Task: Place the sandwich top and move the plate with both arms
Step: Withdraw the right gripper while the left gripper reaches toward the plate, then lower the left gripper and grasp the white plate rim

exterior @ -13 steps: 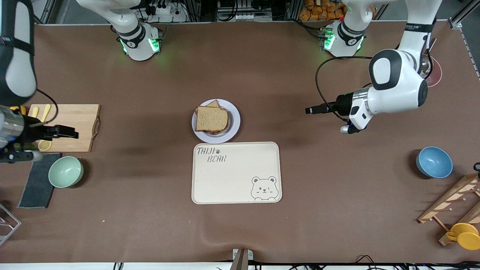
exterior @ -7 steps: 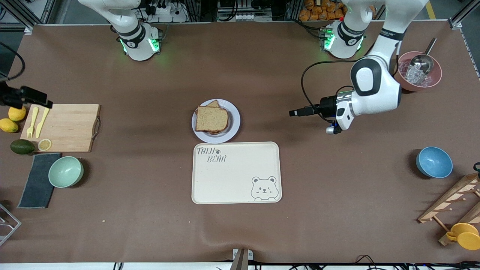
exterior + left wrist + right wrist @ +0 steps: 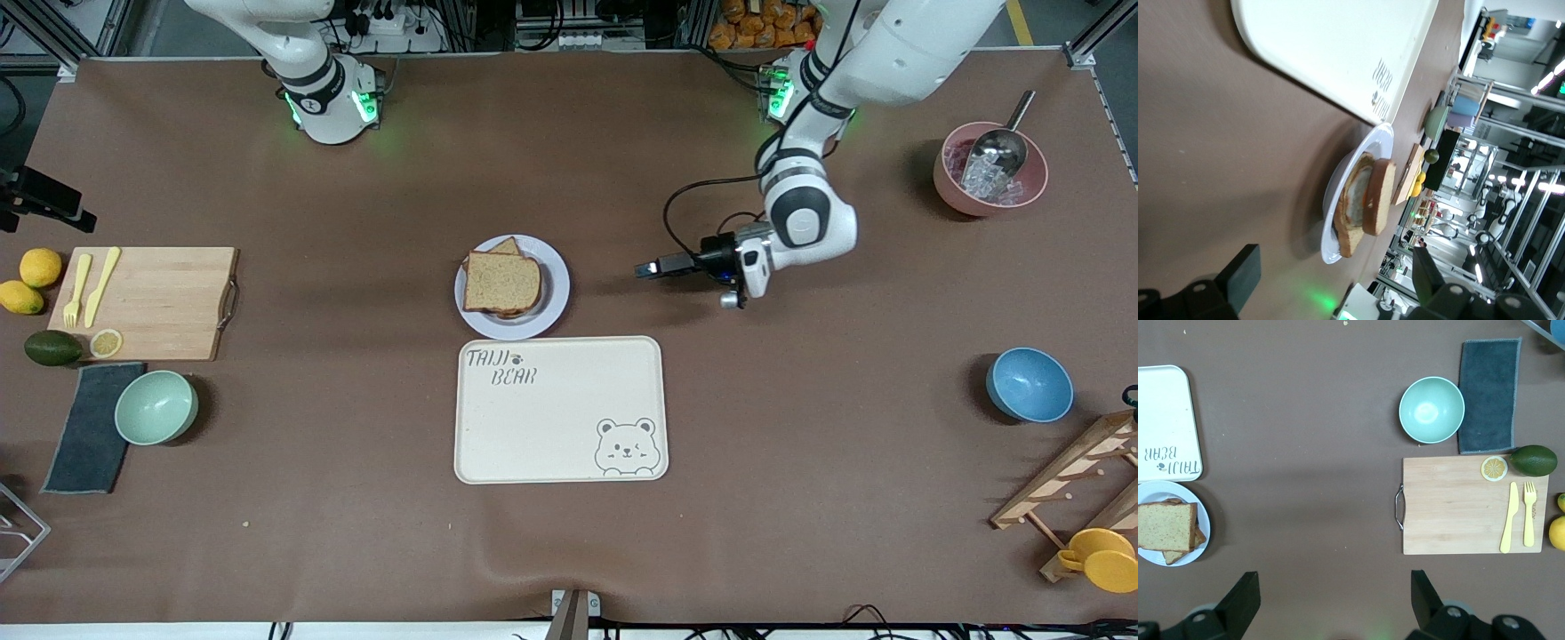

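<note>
The sandwich top (image 3: 502, 281), a brown bread slice, lies on the stacked sandwich on the pale round plate (image 3: 556, 289) at mid-table. My left gripper (image 3: 642, 269) hangs low beside the plate, toward the left arm's end, pointing at it, open and empty. In the left wrist view the top slice (image 3: 1379, 197) rests over egg white on the plate (image 3: 1331, 250), ahead of the left gripper (image 3: 1333, 270). My right gripper (image 3: 44, 200) is up high over the right arm's end, open (image 3: 1333, 587), looking down on the plate (image 3: 1203, 520) and slice (image 3: 1165, 525).
A cream bear tray (image 3: 560, 444) lies just nearer the camera than the plate. A cutting board (image 3: 164, 302) with fork and knife, lemons, an avocado, a green bowl (image 3: 156, 407) and a cloth are at the right arm's end. A blue bowl (image 3: 1029, 384), pink bowl (image 3: 951, 187) and wooden rack (image 3: 1067, 484) are at the left arm's end.
My left arm has swung in and down toward the plate. My right arm has pulled up and away from over the cutting board. Both grippers stayed open.
</note>
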`<state>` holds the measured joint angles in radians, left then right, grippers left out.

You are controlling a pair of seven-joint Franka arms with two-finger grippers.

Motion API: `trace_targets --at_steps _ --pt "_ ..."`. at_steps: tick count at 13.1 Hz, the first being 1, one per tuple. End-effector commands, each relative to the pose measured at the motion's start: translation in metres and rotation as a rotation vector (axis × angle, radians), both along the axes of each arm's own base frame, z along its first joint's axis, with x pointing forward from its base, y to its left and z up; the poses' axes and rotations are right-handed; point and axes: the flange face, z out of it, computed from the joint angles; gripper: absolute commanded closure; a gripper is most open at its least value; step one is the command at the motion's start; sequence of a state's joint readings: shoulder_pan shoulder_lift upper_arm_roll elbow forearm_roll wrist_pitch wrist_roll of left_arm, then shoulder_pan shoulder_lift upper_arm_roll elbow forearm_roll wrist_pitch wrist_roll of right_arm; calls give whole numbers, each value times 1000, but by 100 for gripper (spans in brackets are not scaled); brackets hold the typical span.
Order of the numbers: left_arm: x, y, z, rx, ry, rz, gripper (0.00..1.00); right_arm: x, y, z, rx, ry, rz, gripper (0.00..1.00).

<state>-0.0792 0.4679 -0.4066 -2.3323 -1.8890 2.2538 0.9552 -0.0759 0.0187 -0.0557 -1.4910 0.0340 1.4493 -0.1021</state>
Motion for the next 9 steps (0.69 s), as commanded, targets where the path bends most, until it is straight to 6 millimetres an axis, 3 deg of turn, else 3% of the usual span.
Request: trace_targets --at_steps 1,4,9 --pt "9 -21 -20 -27 -77 18 0 3 -1 4 -57 -6 24 0" --pt "9 -37 -42 -58 -155 1 0 6 -3 2 -49 -11 5 0" --pt "5 -57 -47 -185 -178 -19 0 7 -7 7 -58 -25 0 0"
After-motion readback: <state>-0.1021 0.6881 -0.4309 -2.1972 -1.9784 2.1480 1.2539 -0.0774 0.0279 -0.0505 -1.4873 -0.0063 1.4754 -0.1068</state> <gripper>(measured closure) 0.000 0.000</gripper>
